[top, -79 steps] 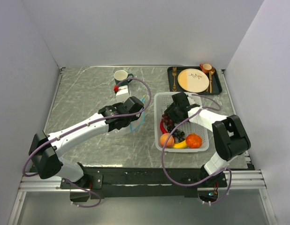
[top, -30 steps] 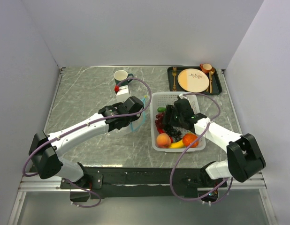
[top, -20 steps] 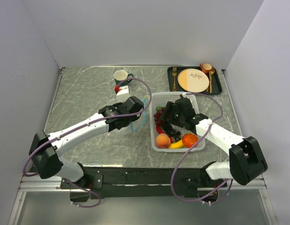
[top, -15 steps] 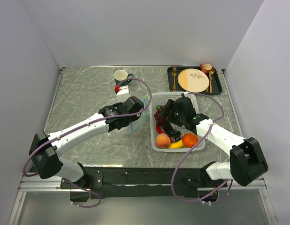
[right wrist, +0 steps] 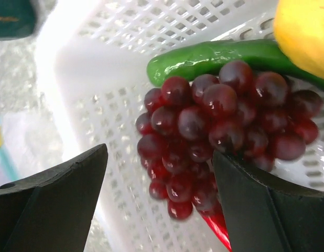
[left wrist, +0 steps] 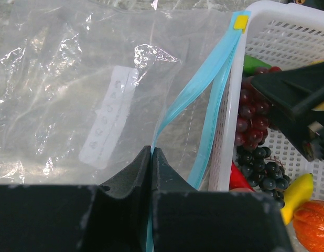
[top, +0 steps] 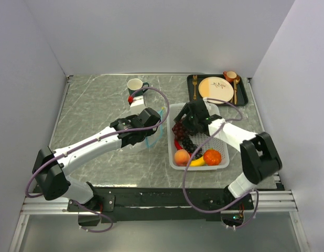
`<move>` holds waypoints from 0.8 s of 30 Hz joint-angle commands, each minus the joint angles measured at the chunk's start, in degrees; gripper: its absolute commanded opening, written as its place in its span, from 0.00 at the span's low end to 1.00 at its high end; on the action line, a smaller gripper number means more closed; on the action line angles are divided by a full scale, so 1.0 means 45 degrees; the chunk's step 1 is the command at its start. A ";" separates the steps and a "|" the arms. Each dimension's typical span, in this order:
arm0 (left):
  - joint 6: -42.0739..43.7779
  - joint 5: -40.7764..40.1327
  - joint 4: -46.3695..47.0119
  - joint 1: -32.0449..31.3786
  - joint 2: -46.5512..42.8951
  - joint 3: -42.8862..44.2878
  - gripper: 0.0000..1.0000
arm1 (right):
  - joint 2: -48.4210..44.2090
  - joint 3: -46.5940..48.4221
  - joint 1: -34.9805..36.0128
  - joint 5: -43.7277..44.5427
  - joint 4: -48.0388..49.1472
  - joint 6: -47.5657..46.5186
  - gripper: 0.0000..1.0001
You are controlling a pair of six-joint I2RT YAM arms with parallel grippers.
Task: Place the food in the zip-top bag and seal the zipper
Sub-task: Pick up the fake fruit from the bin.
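Observation:
My left gripper (left wrist: 151,152) is shut on one teal strip of the zipper (left wrist: 217,100), holding the mouth of the clear zip-top bag (left wrist: 73,89) open beside the white basket (left wrist: 288,21). In the top view it sits at the bag (top: 153,135). My right gripper (right wrist: 161,157) is open and empty, its jaws on either side of a red grape bunch (right wrist: 219,115) in the basket's far-left corner (top: 178,127). Green pepper (right wrist: 214,55), lemon (right wrist: 303,31), chili (top: 177,144), dark grapes (top: 189,144), peach (top: 181,157), banana (top: 200,162) and orange (top: 212,157) lie in the basket.
The white mesh basket (top: 223,142) stands right of centre, touching the bag's mouth. A dark tray with a cream plate (top: 216,89), cutlery and a small orange cup (top: 231,76) sits at the back right. A mug (top: 135,84) stands at the back centre.
My right gripper has moved only a little at the basket's far-left corner, over the red grapes. The basket had slid slightly left earlier. My left arm and the bag have not moved.

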 commanded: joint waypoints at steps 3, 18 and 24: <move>0.0006 -0.0375 0.0002 -0.0048 -0.0316 0.0149 0.09 | 0.1249 0.1094 -0.0084 0.0426 -0.1041 0.0785 0.88; 0.0084 -0.0219 -0.0017 -0.0009 -0.0218 0.0226 0.09 | 0.2150 0.0430 -0.0103 0.0075 -0.0439 -0.0190 0.51; 0.0084 -0.0180 -0.0017 0.0010 -0.0180 0.0304 0.09 | 0.0706 -0.0176 -0.0084 0.0524 0.0189 -0.1010 0.30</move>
